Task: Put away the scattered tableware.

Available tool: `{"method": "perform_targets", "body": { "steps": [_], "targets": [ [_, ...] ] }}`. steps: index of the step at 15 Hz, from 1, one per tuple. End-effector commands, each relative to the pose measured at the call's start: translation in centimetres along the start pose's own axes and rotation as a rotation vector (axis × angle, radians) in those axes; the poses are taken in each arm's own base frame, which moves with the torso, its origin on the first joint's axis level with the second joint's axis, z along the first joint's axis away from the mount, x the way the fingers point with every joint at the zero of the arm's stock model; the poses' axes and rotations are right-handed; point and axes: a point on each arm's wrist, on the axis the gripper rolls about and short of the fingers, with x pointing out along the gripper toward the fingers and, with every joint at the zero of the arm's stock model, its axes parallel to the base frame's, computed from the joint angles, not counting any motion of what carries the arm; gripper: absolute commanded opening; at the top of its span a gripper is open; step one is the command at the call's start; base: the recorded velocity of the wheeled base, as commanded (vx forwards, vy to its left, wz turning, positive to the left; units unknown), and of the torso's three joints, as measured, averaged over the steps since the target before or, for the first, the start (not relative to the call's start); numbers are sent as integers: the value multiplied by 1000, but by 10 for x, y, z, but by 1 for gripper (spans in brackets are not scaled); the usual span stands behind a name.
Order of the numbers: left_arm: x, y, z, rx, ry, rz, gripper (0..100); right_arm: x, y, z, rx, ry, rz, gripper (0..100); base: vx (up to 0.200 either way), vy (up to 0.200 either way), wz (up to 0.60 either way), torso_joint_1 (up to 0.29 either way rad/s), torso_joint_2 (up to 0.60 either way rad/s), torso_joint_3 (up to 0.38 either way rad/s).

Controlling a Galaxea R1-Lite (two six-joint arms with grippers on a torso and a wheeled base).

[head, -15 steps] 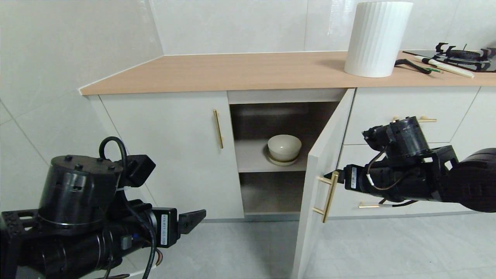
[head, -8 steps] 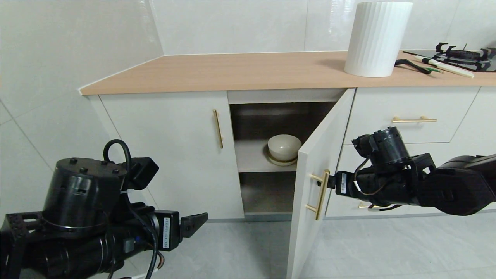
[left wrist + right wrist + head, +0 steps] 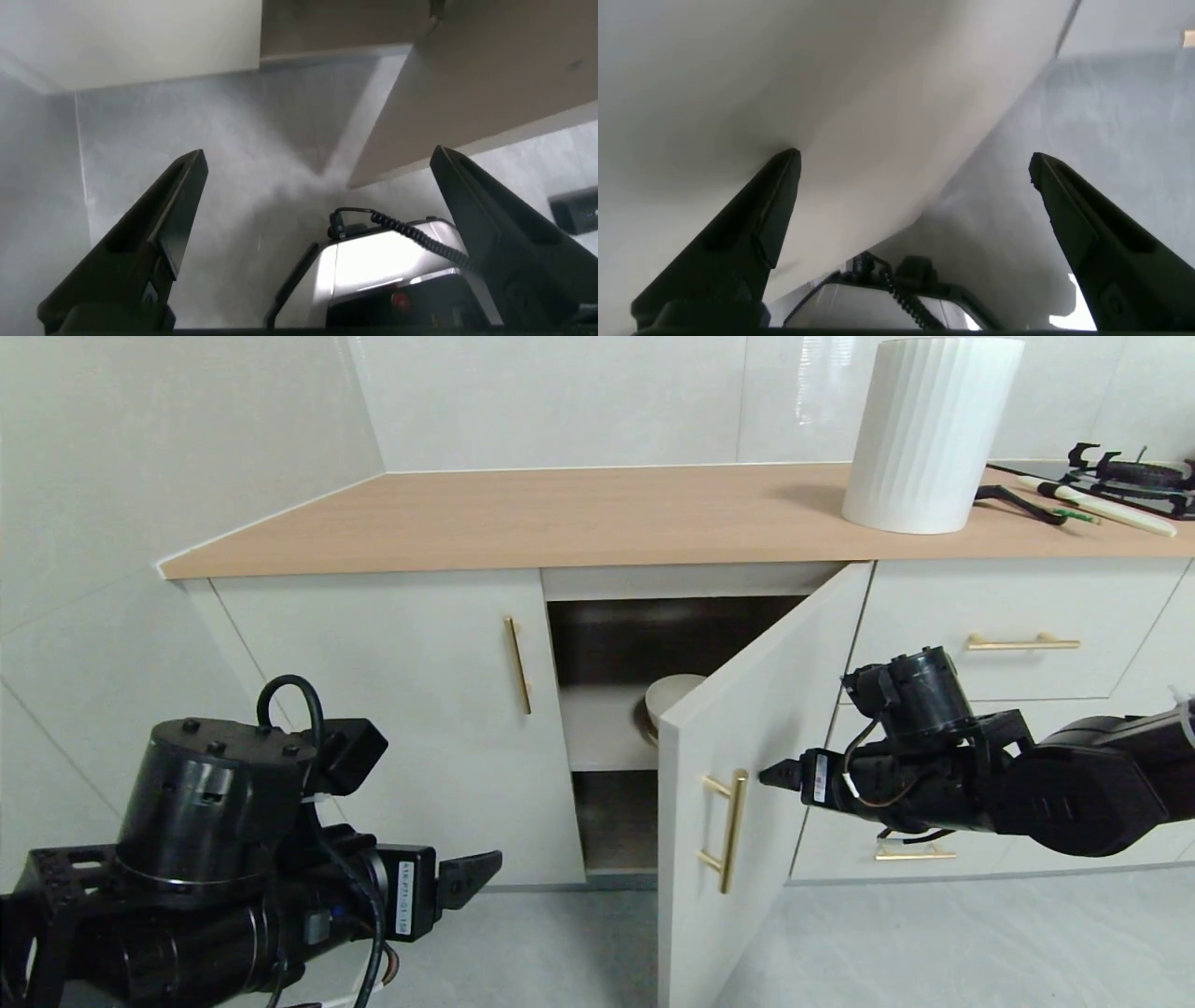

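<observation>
White cabinet door point(image 3: 747, 709) is hanging ajar, masking most of the cream ceramic bowl point(image 3: 665, 695) on the shelf point(image 3: 602, 735); right claw point(image 3: 771, 773) is gaping wide beside the brass handle point(image 3: 728, 831), left claw point(image 3: 484, 872) likewise over open floor point(image 3: 560, 943)

Bright, even light — cupboard interior point(image 3: 672, 639) in shadow.

My black left gripper point(image 3: 478, 875) hangs low at my left side on a level forearm, pointing inward, its two tapered fingers spread wide. My black right gripper point(image 3: 773, 773) sits higher on an outstretched, level arm, aimed toward my left, fingers likewise parted.
</observation>
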Motion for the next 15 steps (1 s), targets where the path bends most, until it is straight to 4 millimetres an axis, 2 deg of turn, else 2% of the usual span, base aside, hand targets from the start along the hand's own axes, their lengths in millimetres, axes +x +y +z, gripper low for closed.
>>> {"method": "perform_targets", "body": {
  "steps": [1, 3, 15],
  "targets": [
    [1, 0, 0, -1, 0, 1, 100, 2, 0, -1, 2, 3, -1, 100, 200, 0, 0, 12, 7, -2],
    [1, 0, 0, -1, 0, 1, 100, 3, 0, -1, 16, 1, 0, 100, 200, 0, 0, 15, 5, 2],
    [1, 0, 1, -6, -3, 2, 100, 40, 8, 14, 176, -245, -67, 100, 0, 0, 0, 0, 0, 0]
  ]
}}
